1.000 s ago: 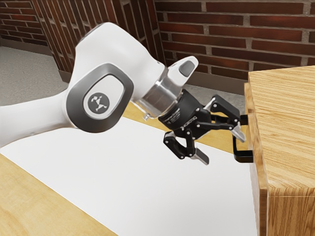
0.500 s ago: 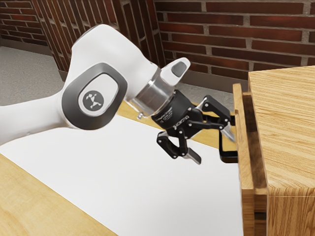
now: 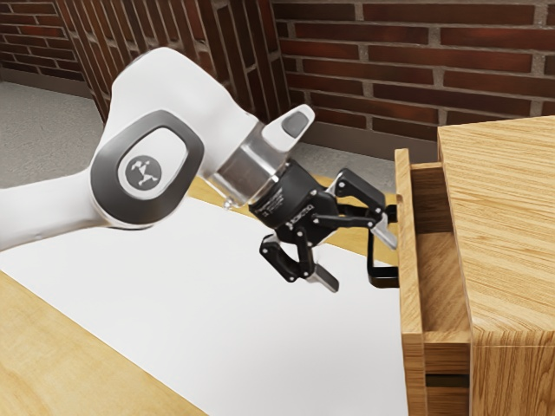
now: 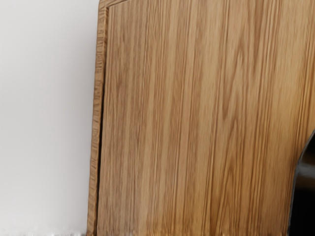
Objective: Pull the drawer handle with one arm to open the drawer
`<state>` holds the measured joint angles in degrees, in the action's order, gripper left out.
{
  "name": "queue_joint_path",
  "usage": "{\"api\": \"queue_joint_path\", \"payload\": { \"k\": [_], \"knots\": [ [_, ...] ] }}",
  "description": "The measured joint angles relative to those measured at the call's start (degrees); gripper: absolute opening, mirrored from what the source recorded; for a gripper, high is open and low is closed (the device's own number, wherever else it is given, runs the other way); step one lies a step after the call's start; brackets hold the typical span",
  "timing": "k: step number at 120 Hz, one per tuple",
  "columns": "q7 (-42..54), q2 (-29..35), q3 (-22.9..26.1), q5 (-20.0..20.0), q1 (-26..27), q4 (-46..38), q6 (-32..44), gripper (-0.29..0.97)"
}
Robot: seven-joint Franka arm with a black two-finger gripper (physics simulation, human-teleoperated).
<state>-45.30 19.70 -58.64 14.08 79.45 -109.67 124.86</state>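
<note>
Clearly the drawer [image 3: 404, 286] juts past the cabinet [image 3: 503, 191], spread pincer [image 3: 360, 260] at its handle [image 3: 381, 279].

A red brick wall [image 3: 416, 52] meets a grey floor [image 3: 43, 130] behind a white-topped [image 3: 191, 321] wooden table [image 3: 52, 364].

Gripper [image 3: 357, 258] at handle [image 3: 382, 279] on drawer [image 3: 404, 260]

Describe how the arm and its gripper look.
The arm has a glossy white, rounded shell with a grey oval joint cap bearing a white emblem, and a silver metal ring at the wrist. The gripper is black, with linked bars, small white lettering and pale grey fingertips.
</note>
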Motion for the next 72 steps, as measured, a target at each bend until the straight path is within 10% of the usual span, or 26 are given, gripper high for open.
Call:
{"api": "queue_joint_path", "payload": {
  "k": [72],
  "knots": [
    [-0.24,7.32,2.82,-2.51,-4.12,-5.12,0.10,0.68]
  ]
}}
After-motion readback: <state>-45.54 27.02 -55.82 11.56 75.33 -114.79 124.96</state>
